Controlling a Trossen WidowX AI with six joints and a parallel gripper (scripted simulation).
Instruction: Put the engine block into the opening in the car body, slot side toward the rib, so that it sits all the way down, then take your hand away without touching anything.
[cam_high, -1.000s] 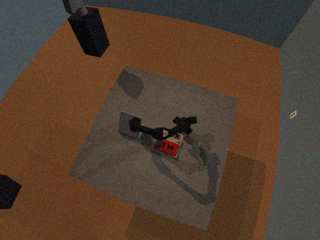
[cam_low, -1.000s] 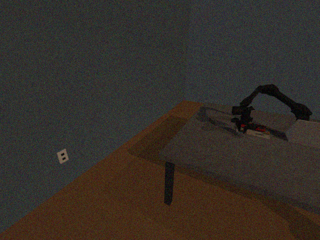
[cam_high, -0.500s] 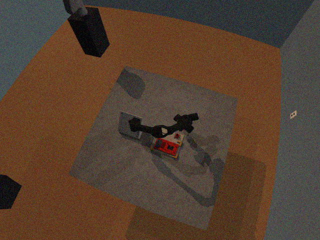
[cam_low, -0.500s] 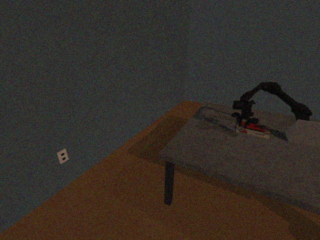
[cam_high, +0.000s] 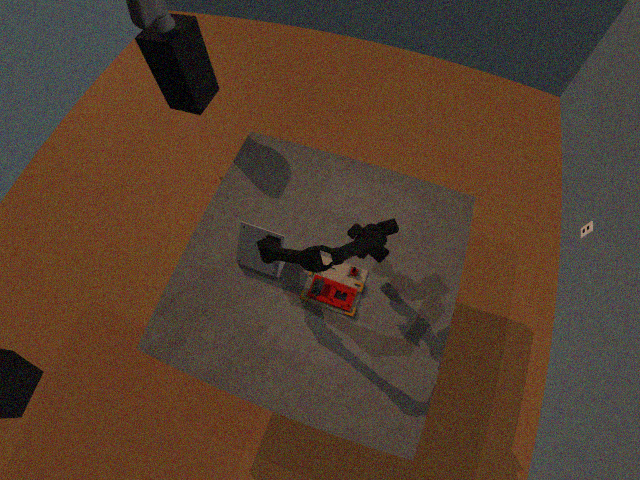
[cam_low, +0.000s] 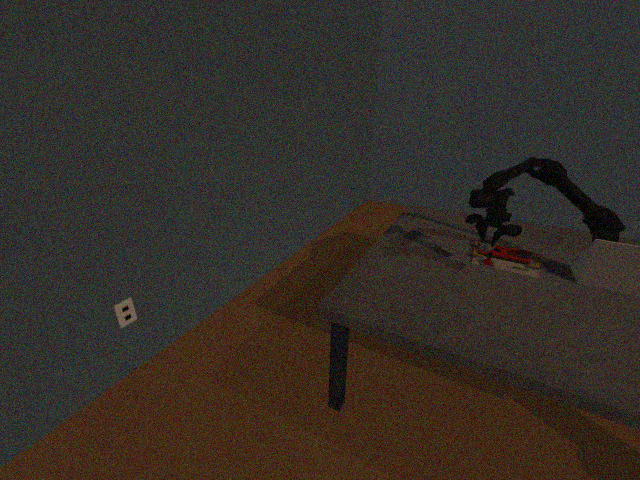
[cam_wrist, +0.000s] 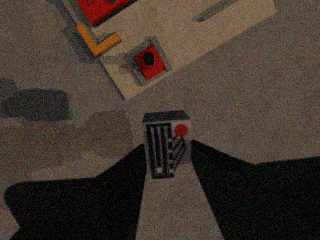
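Note:
The engine block (cam_wrist: 159, 150) is a small grey block with black slots and a red dot on its top. My gripper (cam_wrist: 167, 147) (cam_low: 487, 244) is shut on it, one black finger on each side, and holds it above the table beside the board's corner. The red car body (cam_high: 330, 298) (cam_low: 511, 252) (cam_wrist: 102, 9) lies on the cream board (cam_wrist: 185, 42) (cam_high: 344, 279). Dark openings show in the car body in the top view. Only its edge shows in the wrist view, and I cannot make out the rib. The block is too small to tell in the top and exterior views.
A red square piece (cam_wrist: 158, 66) (cam_high: 354, 271) with a black knob sits in a recess near the board's corner. A yellow L-shaped corner piece (cam_wrist: 94, 46) is beside the car body. A grey box-like panel (cam_high: 250, 250) (cam_low: 610, 263) stands near the arm's base.

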